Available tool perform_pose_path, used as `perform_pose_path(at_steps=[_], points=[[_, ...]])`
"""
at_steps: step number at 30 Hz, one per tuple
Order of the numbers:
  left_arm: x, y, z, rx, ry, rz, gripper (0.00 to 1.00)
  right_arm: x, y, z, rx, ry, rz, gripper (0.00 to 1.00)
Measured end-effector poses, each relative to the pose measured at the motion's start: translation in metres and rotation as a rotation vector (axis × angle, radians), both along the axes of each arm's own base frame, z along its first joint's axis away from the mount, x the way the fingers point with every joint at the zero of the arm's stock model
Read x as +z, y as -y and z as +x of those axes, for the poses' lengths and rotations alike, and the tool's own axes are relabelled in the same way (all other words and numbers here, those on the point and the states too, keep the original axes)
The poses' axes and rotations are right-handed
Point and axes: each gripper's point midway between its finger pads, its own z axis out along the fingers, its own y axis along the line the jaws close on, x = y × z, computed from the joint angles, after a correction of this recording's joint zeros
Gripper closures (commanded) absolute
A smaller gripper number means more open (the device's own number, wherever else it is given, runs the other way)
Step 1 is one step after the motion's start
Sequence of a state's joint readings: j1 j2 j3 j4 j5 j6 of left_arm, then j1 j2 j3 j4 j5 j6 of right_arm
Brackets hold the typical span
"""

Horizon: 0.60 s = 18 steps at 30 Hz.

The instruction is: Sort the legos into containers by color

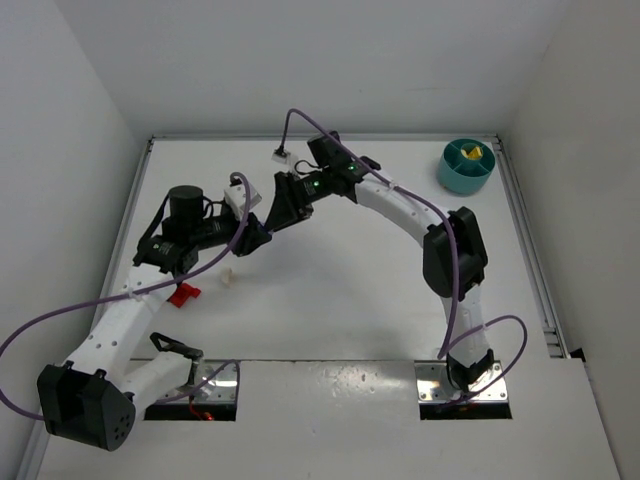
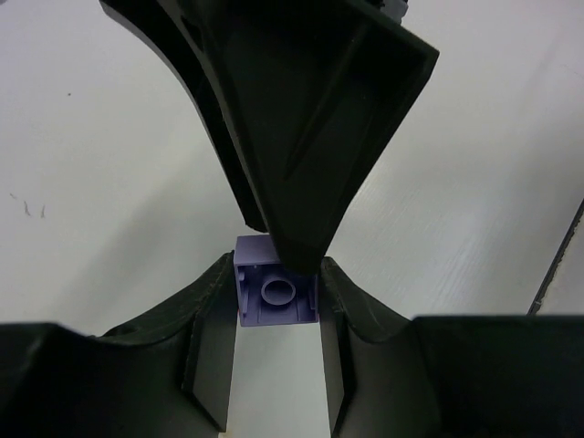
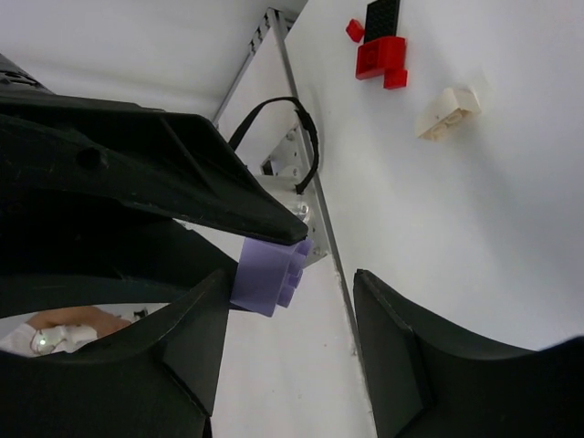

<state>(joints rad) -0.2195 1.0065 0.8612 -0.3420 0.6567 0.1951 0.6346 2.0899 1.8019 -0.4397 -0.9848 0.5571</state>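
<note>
We log, near to far:
1. Red lego (image 1: 183,293), near-left on worktop (image 1: 350,290); cream lego (image 1: 227,279) close by, not touching.
2. Left claw (image 2: 276,271), mid-worktop, pinching pale purple lego (image 2: 276,294) betw. both fingers.
3. Right claw (image 3: 290,283), spread; one finger sits right by the same lego, the other is well off it.
4. Teal dish (image 1: 460,182), far-right corner, w/ yellow legos (image 1: 472,153) inside; which compartment we can't tell.

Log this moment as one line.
left gripper: shut on purple brick | right gripper: open around it | teal dish: yellow bricks inside | red brick, cream brick: on table
</note>
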Motion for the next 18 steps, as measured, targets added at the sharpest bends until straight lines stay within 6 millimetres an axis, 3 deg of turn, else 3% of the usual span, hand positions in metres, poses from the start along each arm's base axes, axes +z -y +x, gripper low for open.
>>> perform_pose_path(at_steps=[6, 11, 12, 14, 18], points=[[0.0, 0.001, -0.001, -0.004, -0.005, -0.005, 0.75, -0.002, -0.009, -0.007, 0.018, -0.012, 0.006, 0.45], [-0.005, 0.001, -0.001, -0.002, -0.008, 0.002, 0.71, -0.001, -0.014, -0.011, 0.028, -0.018, 0.015, 0.84], [-0.005, 0.0, 0.0, -0.001, -0.005, 0.006, 0.67, -0.002, -0.013, -0.01, 0.021, -0.034, 0.008, 0.87], [-0.007, 0.0, 0.0, 0.001, -0.003, 0.01, 0.49, -0.003, -0.013, -0.01, 0.019, -0.039, 0.005, 0.94], [-0.007, -0.004, 0.005, 0.031, 0.005, 0.021, 0.12, -0.006, -0.008, -0.007, 0.021, -0.019, 0.003, 0.95]])
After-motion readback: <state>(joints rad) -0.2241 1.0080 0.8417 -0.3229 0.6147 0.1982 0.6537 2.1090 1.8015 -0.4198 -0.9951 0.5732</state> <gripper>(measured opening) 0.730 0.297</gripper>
